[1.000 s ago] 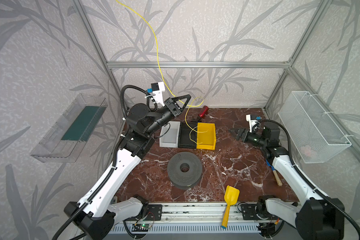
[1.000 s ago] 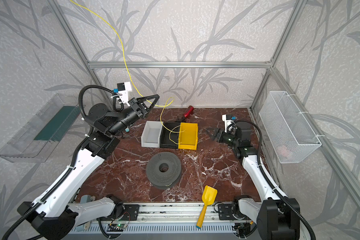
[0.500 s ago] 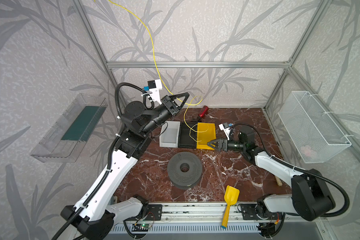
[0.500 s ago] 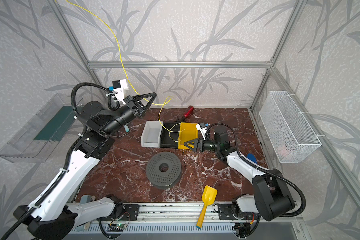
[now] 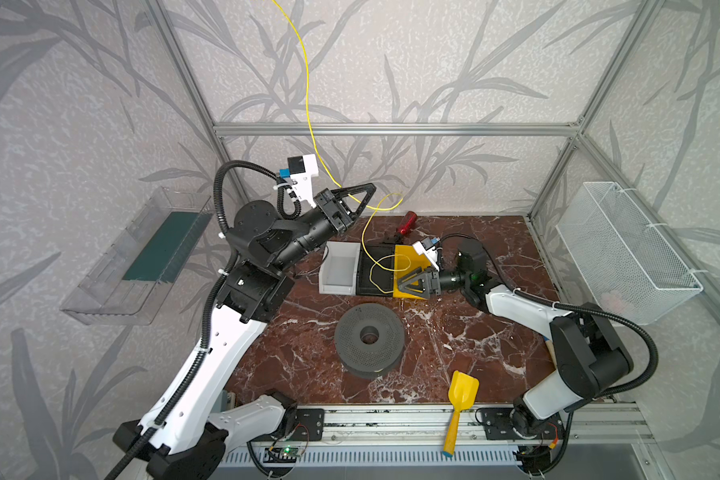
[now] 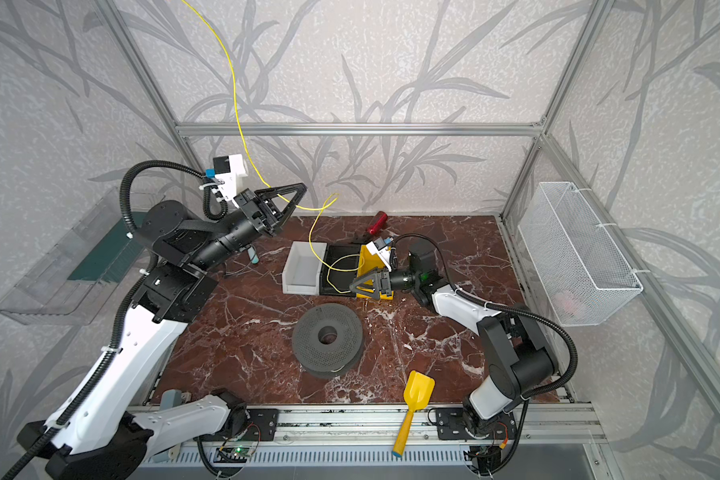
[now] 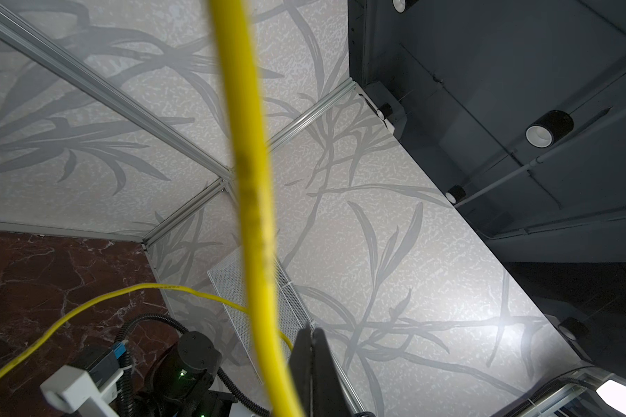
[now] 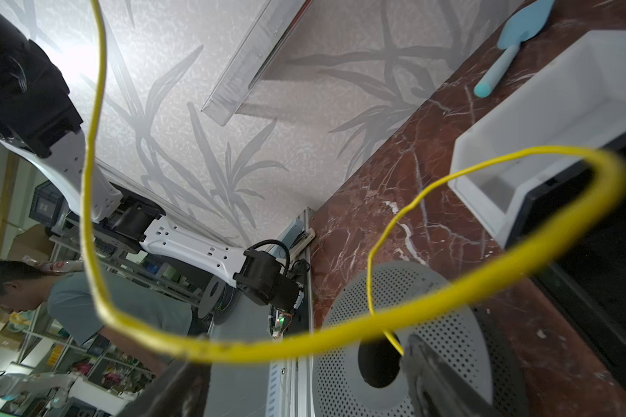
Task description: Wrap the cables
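Slack awaited taming: the left gripper [image 5: 368, 190], jaws pinched together on the cable [image 5: 307, 83], held it high near the back wall; its loop sagged over the black bin [image 5: 364, 291], where the right gripper [image 5: 400, 286] hovered, jaws apart. Closing squarely across the loop seemed wisest.

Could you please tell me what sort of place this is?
Most likely a robotics lab test cell: a left arm and right arm mounted on a rail, an aluminium frame with patterned panels around a marble-look table, and, in the right wrist view, shelves and a person outside.
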